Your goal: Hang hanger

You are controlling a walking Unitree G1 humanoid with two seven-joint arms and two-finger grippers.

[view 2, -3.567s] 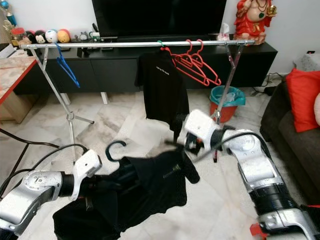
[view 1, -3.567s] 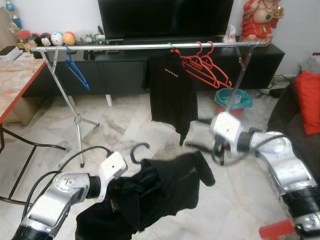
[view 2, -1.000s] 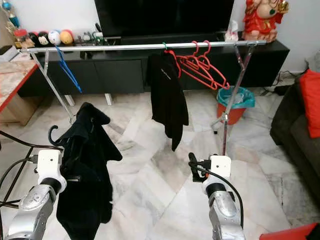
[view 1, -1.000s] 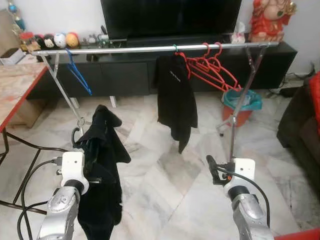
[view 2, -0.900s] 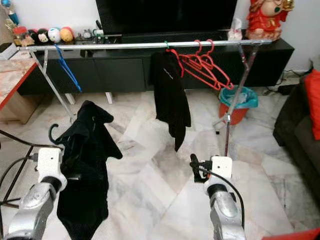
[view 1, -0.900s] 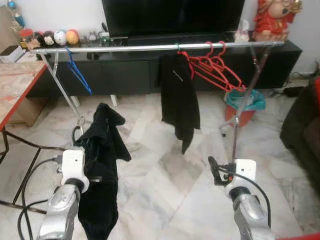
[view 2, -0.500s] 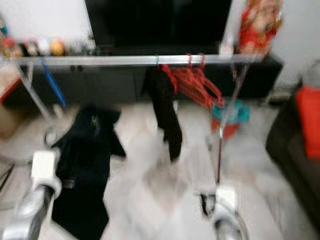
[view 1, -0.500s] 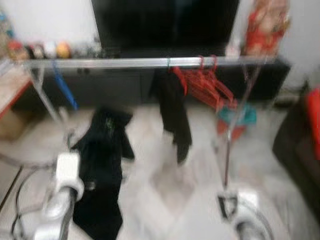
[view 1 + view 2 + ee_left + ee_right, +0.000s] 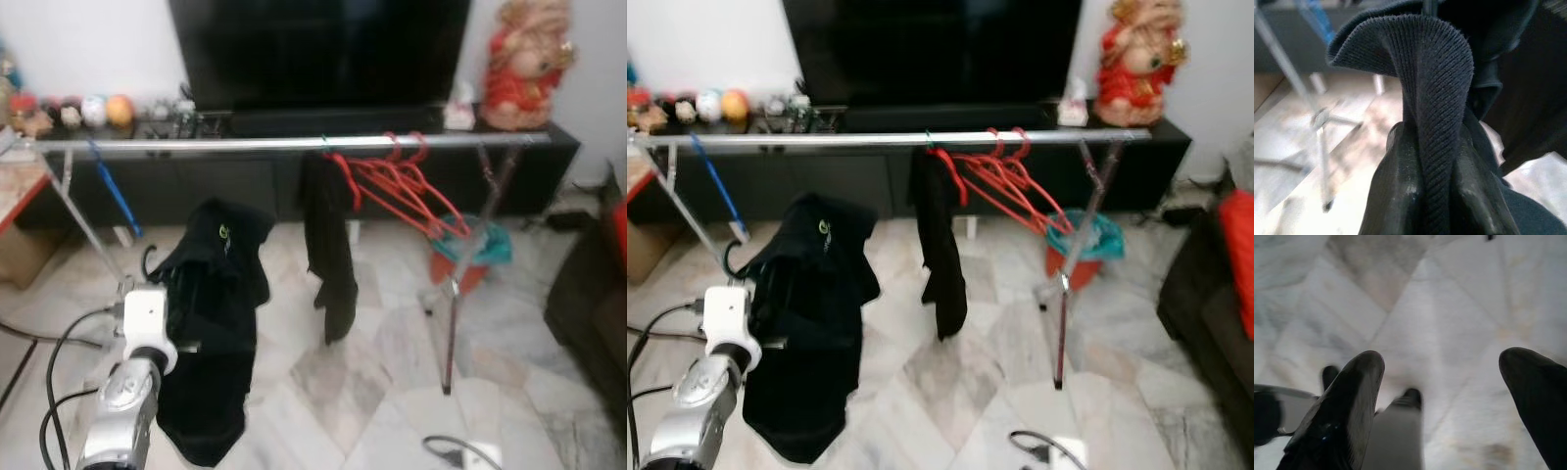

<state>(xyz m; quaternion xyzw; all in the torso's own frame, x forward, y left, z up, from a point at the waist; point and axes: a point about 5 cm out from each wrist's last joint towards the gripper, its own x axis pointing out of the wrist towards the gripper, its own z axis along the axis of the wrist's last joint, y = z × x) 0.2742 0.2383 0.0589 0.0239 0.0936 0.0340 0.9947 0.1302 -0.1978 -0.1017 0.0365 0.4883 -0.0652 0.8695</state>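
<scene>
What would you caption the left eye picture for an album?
Left pincer holds a black garment on a hanger before the rail.

We see our silver left arm (image 9: 122, 401) raised at the lower left, a black hooked hanger (image 9: 149, 260) draped with a black garment (image 9: 211, 323) held up beside its white wrist block; the fingers are hidden by the cloth. Beyond runs a long silver clothes rail (image 9: 245, 145); on it hang a blue hanger (image 9: 110, 186), a black shirt (image 9: 328, 240) and a bunch of red plastic hangers (image 9: 402, 186); the floor is pale marble (image 9: 372, 382).
</scene>
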